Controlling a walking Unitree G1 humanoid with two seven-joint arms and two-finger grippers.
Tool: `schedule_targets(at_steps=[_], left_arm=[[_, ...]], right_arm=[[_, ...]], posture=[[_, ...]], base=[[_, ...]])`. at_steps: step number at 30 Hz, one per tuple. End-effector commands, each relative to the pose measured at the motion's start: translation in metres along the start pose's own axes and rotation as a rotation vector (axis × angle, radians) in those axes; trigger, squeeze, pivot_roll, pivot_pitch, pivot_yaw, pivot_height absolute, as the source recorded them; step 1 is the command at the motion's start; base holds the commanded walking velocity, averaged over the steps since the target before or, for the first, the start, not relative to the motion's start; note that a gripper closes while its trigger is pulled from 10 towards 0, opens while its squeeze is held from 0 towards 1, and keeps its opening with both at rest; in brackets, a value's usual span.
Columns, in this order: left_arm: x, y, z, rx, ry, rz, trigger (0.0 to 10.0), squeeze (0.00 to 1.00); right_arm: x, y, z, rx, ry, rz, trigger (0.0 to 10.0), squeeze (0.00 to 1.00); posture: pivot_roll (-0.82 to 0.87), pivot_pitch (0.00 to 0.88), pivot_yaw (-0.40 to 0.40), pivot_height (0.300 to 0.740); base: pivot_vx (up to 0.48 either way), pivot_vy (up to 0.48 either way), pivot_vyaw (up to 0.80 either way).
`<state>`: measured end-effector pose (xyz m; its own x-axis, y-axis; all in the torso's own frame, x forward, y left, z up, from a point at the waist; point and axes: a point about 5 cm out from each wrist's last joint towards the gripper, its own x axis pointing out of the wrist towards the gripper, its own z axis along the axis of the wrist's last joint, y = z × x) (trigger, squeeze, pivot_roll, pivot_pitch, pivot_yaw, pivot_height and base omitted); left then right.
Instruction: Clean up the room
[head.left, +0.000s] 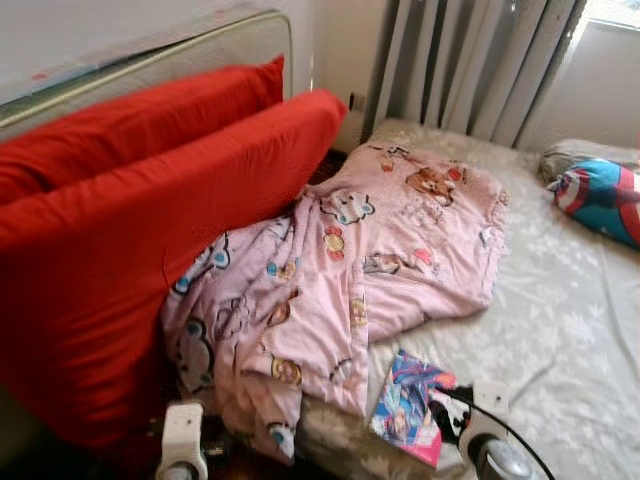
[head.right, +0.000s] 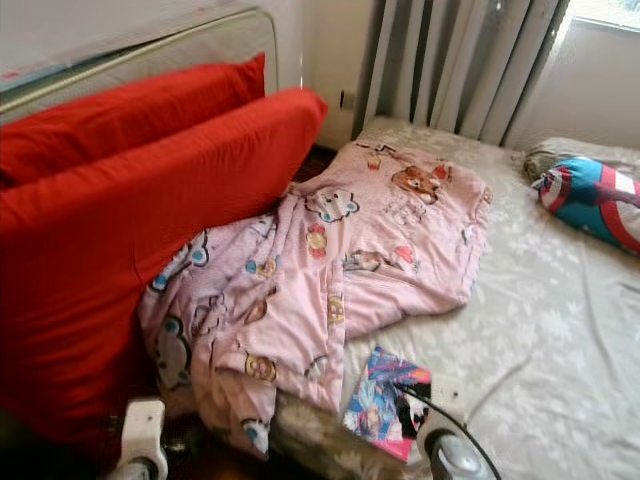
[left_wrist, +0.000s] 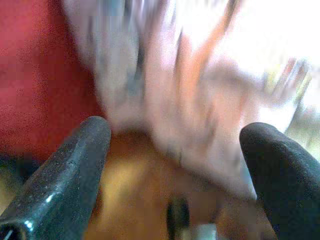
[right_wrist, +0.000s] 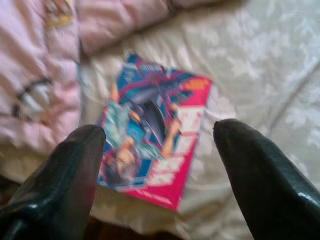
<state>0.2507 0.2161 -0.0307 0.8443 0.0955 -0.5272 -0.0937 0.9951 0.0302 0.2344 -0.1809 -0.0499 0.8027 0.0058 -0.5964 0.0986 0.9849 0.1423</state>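
Both sets of jaws stand apart and hold nothing. Left gripper (left_wrist: 175, 150) hangs low at the near edge of the bed, fingers (left_wrist: 65, 175) spread before the hanging hem of the pink blanket (head.left: 390, 240); this view is blurred. Two red cushions (head.left: 130, 230) lean at the left, touching the blanket, which lies crumpled across the grey bedspread (head.left: 560, 340). A colourful book (right_wrist: 155, 135) lies flat near the bed's front edge, just beside the blanket. Right gripper (right_wrist: 160, 165) hovers over the book, one finger to each side. A blue and red pillow (head.left: 605, 200) rests at the far right.
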Motion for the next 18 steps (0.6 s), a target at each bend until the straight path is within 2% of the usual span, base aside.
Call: schedule_targets(at_steps=[1, 4, 5, 8, 9, 11, 13, 16, 18], left_arm=[[0.002, -0.017, 0.006, -0.001, -0.043, -0.048, 10.0, 0.00], [0.005, -0.024, 0.021, 0.009, -0.125, -0.059, 10.0, 0.00], [0.007, -0.026, 0.038, -0.007, -0.224, -0.056, 10.0, 0.00], [0.006, -0.027, 0.049, -0.008, -0.291, -0.061, 10.0, 0.00], [0.003, -0.029, 0.062, 0.019, -0.385, -0.083, 10.0, 0.00], [-0.005, -0.031, 0.072, 0.036, -0.476, -0.101, 10.0, 0.00], [-0.019, -0.030, 0.066, 0.047, -0.521, -0.108, 10.0, 0.00], [-0.028, -0.030, 0.063, 0.053, -0.545, -0.114, 10.0, 0.00], [-0.040, -0.030, 0.065, 0.073, -0.589, -0.114, 10.0, 0.00]], right_arm=[[0.001, 0.007, 0.005, -0.011, -0.052, 0.020, 10.0, 0.00], [0.001, 0.004, 0.014, -0.011, -0.111, 0.026, 10.0, 0.00], [0.001, 0.001, 0.022, -0.043, -0.162, 0.019, 10.0, 0.00], [0.000, -0.001, 0.028, -0.074, -0.200, 0.016, 10.0, 0.00], [0.000, 0.001, 0.039, -0.081, -0.272, 0.038, 10.0, 0.00], [-0.001, 0.006, 0.053, -0.093, -0.361, 0.072, 10.0, 0.00], [-0.006, 0.015, 0.065, -0.126, -0.457, 0.111, 10.0, 0.00], [-0.013, 0.020, 0.066, -0.133, -0.505, 0.145, 10.0, 0.00], [-0.021, 0.021, 0.069, -0.147, -0.557, 0.149, 10.0, 0.00]], posture=[[0.01, 0.005, -0.080, 0.740], [-0.01, 0.010, -0.082, 0.740], [-0.01, 0.012, -0.085, 0.740], [-0.01, 0.014, -0.087, 0.740], [0.00, 0.024, -0.083, 0.740], [0.00, 0.033, -0.078, 0.740], [-0.01, 0.038, -0.065, 0.740], [-0.02, 0.046, -0.068, 0.740], [-0.01, 0.063, -0.080, 0.740]], base=[[0.000, 0.000, 0.00], [0.000, 0.000, 0.00], [0.000, 0.000, 0.00], [0.000, 0.000, 0.00], [0.000, 0.000, 0.00], [0.000, 0.000, 0.00], [0.000, 0.000, 0.00], [0.000, 0.000, 0.00], [0.000, 0.000, 0.00]])
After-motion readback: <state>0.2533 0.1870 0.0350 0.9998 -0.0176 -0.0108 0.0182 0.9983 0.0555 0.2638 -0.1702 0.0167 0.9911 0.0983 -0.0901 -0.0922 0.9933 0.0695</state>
